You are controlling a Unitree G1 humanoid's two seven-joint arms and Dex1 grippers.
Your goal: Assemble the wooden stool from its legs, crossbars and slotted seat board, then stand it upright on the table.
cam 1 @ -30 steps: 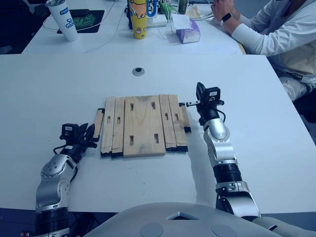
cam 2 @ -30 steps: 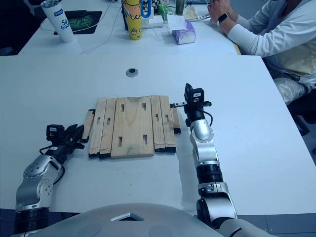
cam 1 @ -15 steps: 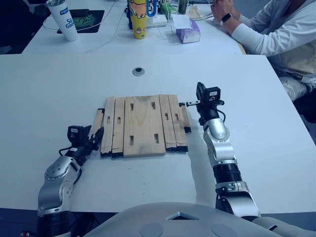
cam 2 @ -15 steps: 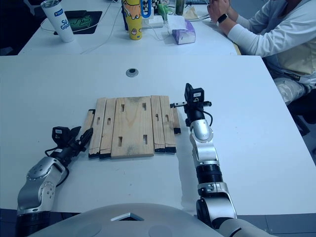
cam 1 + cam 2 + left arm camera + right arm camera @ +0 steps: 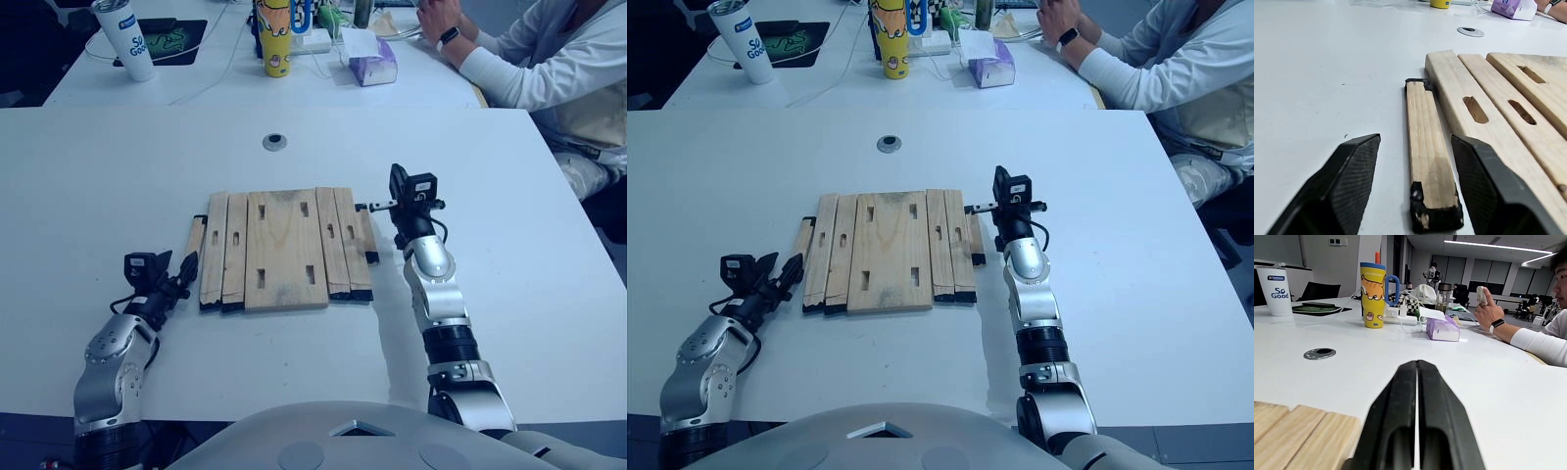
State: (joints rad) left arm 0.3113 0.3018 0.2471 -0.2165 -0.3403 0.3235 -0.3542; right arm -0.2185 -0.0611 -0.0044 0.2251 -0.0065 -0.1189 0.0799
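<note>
1. On the far surface [image 5: 225, 83] stand four containers: a white tumbler [image 5: 125, 39], a yellow cup [image 5: 275, 44] with a blue handle, a dark-lidded glass bottle, and a purple tissue box [image 5: 372, 69]
2. A white tissue sticks up out of the tissue box; what the tumbler and the yellow cup hold cannot be seen
3. The stool is unassembled, with seven wooden pieces lying flat side by side in the middle of the near white surface [image 5: 118, 196]
4. There is one seat board [image 5: 286, 250], the widest piece, in the centre, showing four slots
5. There are four legs: two slotted planks [image 5: 224, 247] touching each other at the board's left edge and two more [image 5: 340, 240] at its right edge
6. There are two crossbars, short and dark-tipped: the left crossbar [image 5: 1430, 156] just outside the left legs, the right crossbar [image 5: 368, 238] just outside the right legs
7. One round metal grommet [image 5: 274, 143] is set in the surface beyond the pieces
8. The left pincer [image 5: 178, 269] sits low at the near end of the left crossbar, fingers [image 5: 1352, 171] spread, the crossbar's end between them with a gap on either side
9. The right pincer [image 5: 1417, 369] is by the far end of the right crossbar, its fingers pressed together and gripping nothing; whether it touches the wood cannot be told
</note>
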